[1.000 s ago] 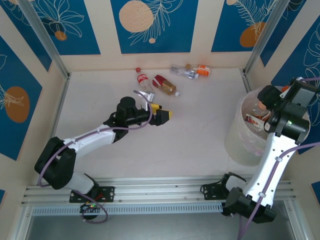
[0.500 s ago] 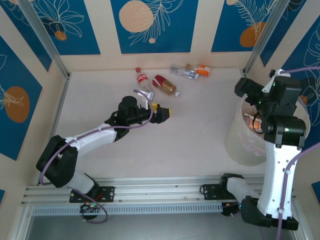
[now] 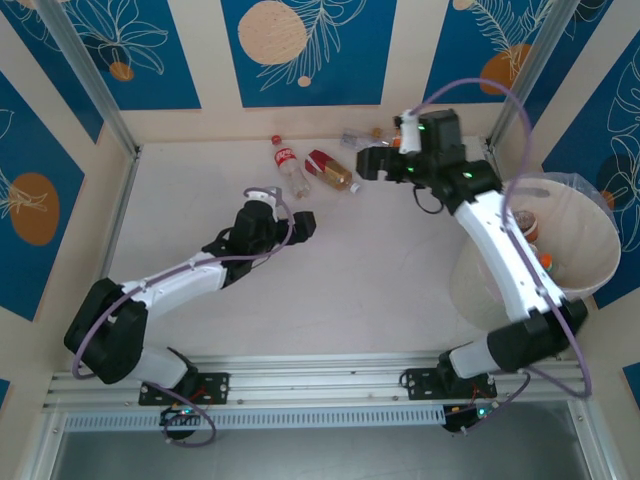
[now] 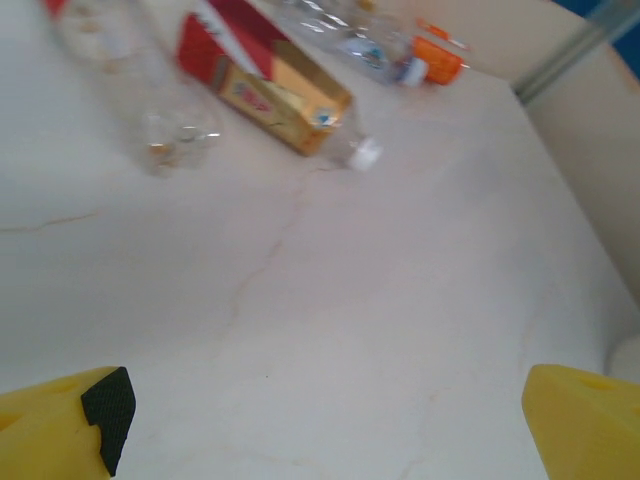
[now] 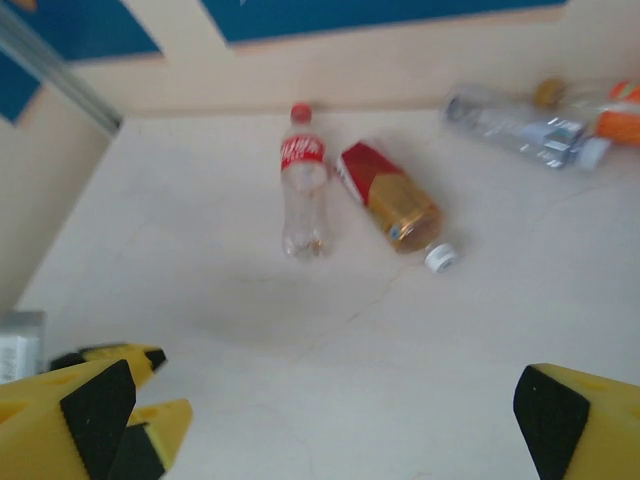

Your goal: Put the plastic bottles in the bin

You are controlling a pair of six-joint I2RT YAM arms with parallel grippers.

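Several plastic bottles lie at the back of the table. One is clear with a red cap [image 3: 287, 165] [image 5: 303, 190]. Beside it lies one with a red and gold label and a white cap [image 3: 332, 170] [image 5: 390, 200] [image 4: 270, 85]. Further right are a clear one [image 5: 510, 125] [image 4: 350, 40] and an orange one [image 5: 620, 125] [image 4: 440, 60]. My right gripper [image 3: 368, 164] [image 5: 320, 420] hangs open and empty over the table just right of the gold bottle. My left gripper [image 3: 304, 225] [image 4: 320, 440] is open and empty, a little in front of the two left bottles. The bin [image 3: 480, 285] stands at the right, with bottles [image 3: 530, 228] inside.
The table [image 3: 380, 270] is walled on three sides with blue and cream panels. Metal posts stand at the back corners. The right arm's long white links [image 3: 500, 250] arch from the near edge past the bin's left side. The left gripper's yellow fingers [image 5: 150, 410] show low in the right wrist view.
The right arm has swung from over the bin to the back of the table near the bottles, its jaws now wide. The left gripper has shifted slightly left.
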